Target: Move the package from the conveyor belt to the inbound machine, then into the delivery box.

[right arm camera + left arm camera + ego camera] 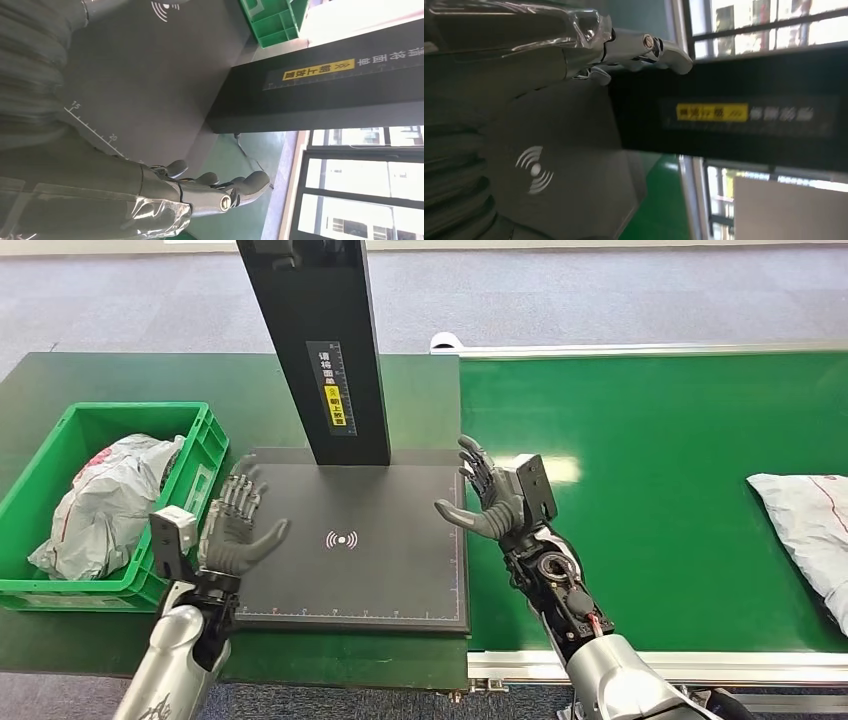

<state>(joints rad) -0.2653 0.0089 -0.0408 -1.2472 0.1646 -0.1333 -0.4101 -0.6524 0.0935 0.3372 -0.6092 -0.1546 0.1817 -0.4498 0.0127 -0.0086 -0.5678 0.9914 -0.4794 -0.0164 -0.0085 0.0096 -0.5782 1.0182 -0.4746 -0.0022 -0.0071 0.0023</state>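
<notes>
Left of the scanner pad [350,540] sits a green crate [205,455] holding a grey bag [105,505]. Both the left hand [238,530] and right hand [490,502] hover over the pad's edges, fingers spread, empty. The package [810,530] lies far right on the belt [650,500].

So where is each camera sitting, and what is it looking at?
Head view: high on the robot, looking down at the black scan pad, green bin and belt; both arms show, left hand and right hand open.
Left wrist view: behind the left hand, facing the pad and black post.
Right wrist view: behind the right hand, facing the same pad, post and bin.
</notes>
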